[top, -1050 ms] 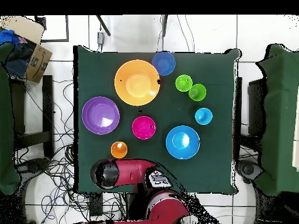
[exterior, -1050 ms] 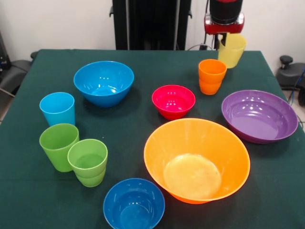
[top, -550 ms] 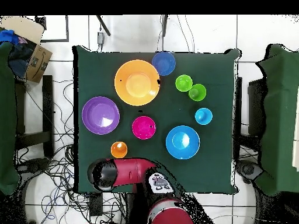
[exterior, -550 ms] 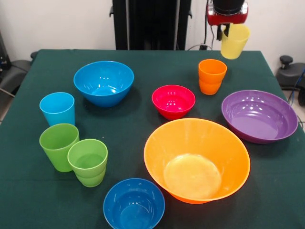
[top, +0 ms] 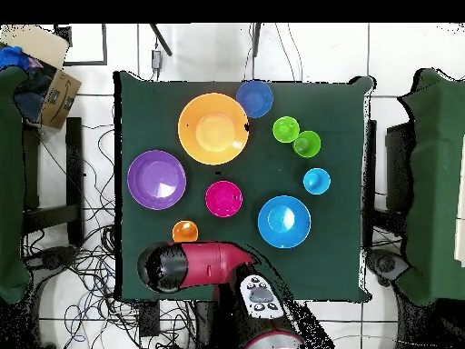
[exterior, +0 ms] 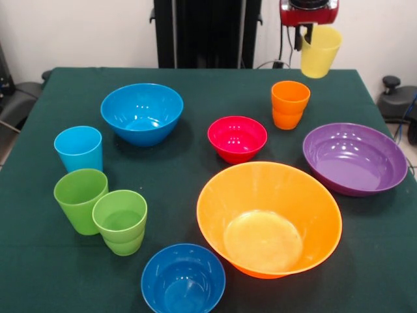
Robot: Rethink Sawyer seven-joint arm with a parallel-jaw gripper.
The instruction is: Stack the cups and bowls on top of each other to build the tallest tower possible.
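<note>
My gripper (exterior: pixel 307 34) hangs at the far right, shut on the rim of a yellow cup (exterior: pixel 320 52) held clear above the table, just beyond the orange cup (exterior: pixel 289 104). In the overhead view the arm's head (top: pixel 163 266) hides the yellow cup, beside the orange cup (top: pixel 184 231). A red bowl (exterior: pixel 237 138), a purple bowl (exterior: pixel 354 158) and a large orange bowl (exterior: pixel 269 218) stand nearby. On the left are a blue bowl (exterior: pixel 142 113), a light blue cup (exterior: pixel 79 149), a green cup (exterior: pixel 80 200) and a stepped green cup (exterior: pixel 120 222). A small blue bowl (exterior: pixel 183 279) sits at the front.
All cups and bowls but the yellow cup stand singly on the green tablecloth (exterior: pixel 189 176), none nested. Off the table, a cardboard box (top: pixel 50 86) and cables (top: pixel 82 264) lie on the floor.
The gripper has risen with the yellow cup, lifting it higher above the table's far right corner. Nothing else has moved.
</note>
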